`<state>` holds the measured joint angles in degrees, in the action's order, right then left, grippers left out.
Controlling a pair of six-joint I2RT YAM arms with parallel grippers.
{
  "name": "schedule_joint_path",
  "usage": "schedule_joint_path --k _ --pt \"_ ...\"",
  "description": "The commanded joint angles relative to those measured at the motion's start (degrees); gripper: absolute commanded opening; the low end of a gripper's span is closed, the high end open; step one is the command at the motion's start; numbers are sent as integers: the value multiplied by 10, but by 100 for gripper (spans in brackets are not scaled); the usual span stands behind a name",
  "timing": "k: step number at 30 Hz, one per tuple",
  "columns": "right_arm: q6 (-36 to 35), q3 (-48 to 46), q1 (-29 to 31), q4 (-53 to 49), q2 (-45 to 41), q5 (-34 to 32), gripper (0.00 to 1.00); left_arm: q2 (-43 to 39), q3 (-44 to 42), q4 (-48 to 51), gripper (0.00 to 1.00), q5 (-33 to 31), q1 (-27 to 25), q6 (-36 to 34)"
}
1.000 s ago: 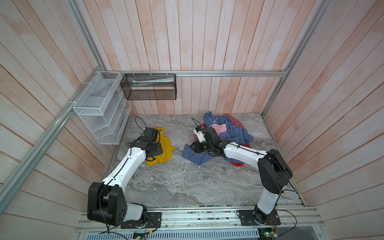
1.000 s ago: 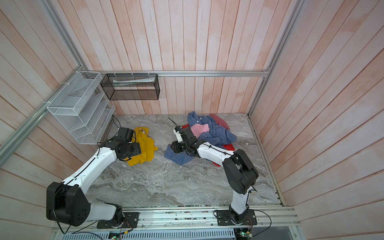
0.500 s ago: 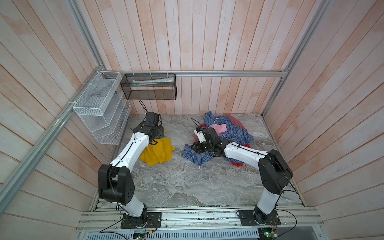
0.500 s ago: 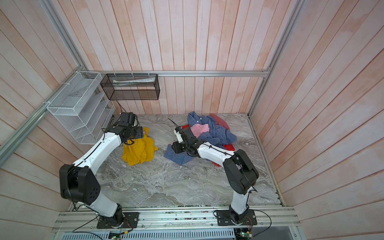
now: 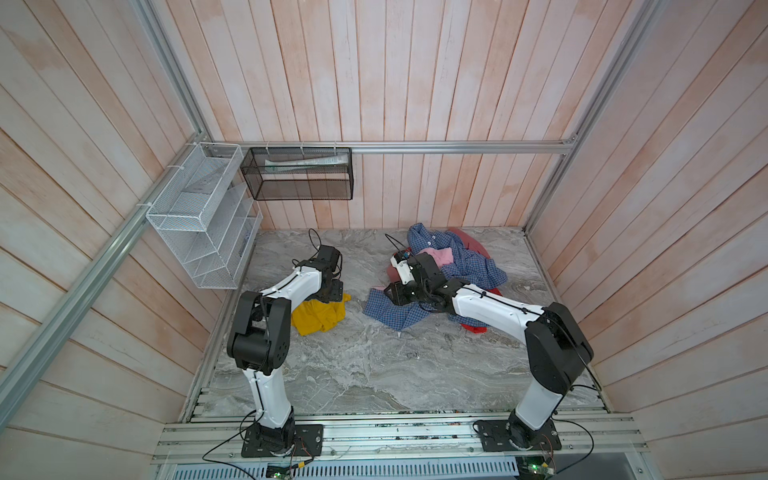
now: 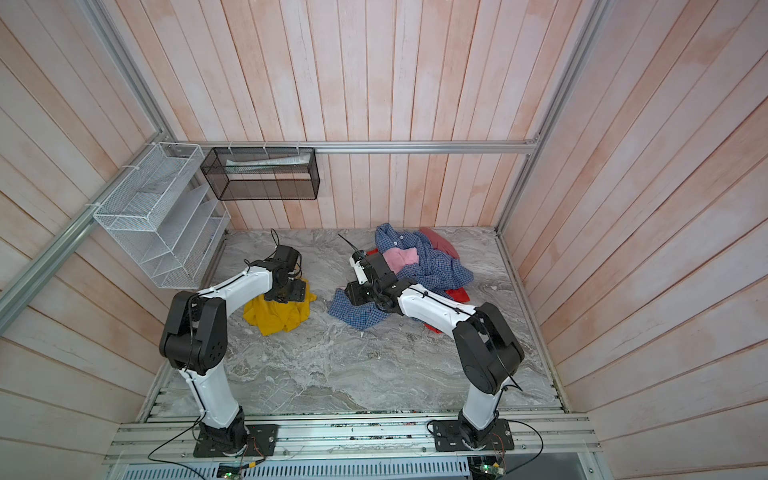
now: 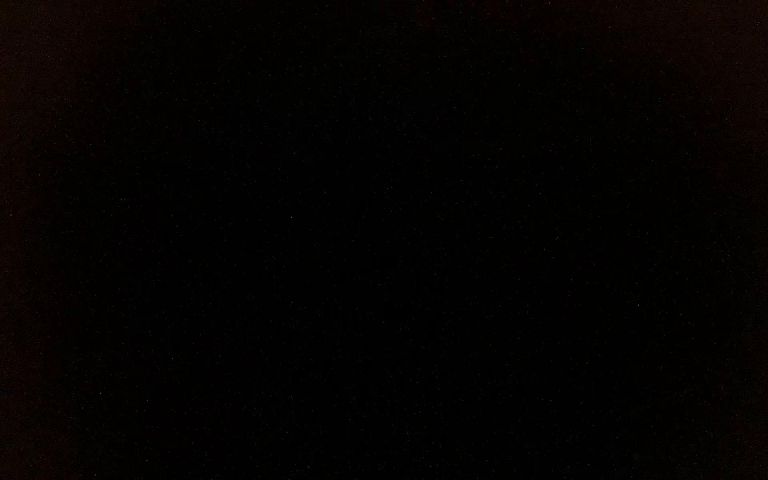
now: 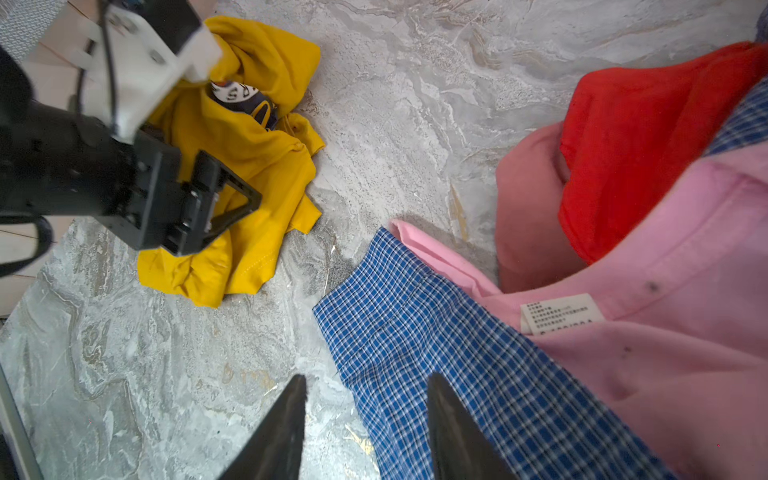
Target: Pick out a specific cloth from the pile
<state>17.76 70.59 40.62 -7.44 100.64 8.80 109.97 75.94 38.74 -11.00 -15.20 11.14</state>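
The table [image 5: 374, 365] holds the pile [image 5: 469, 266] toward its back right corner; the cloth [image 5: 320, 318] lies well apart near the left edge. The left gripper [image 8: 235, 187], bent low over it, jaws seemingly parted, should lift straight, snagging no fold; the right gripper [image 8: 365, 415] hovers spread at the pile's edge.

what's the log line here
left gripper over yellow t-shirt, grip unclear | right gripper open by checked shirt | yellow t-shirt apart from pile
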Motion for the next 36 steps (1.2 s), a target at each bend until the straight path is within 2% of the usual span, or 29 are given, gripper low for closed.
schedule_joint_path --k 1,4,10,11,14,19,21,27,36 --pt "-4 -4 -2 -15 -9 -9 48 37 -7 20 83 0 -7 1" --pt "-3 -4 -2 -16 -10 -11 48 57 -12 19 87 -3 -7 5" --pt "-4 -6 -2 -22 -13 -14 48 88 -13 20 84 -17 -3 7" --pt "-5 -5 -2 -23 -13 -15 48 88 -13 17 79 -15 -2 5" --pt "-7 -3 -2 -26 -14 -18 48 84 -16 12 49 -8 1 5" --pt "-10 0 -1 -30 -17 -23 48 80 -25 5 18 8 9 3" --pt "-13 0 -1 -34 -19 -25 48 73 -30 0 0 18 18 6" --pt "-14 0 -2 -32 -26 -39 48 2 -40 -35 0 51 37 9" --pt "0 -23 -4 4 -57 -71 48 -113 14 -44 0 20 41 -13"
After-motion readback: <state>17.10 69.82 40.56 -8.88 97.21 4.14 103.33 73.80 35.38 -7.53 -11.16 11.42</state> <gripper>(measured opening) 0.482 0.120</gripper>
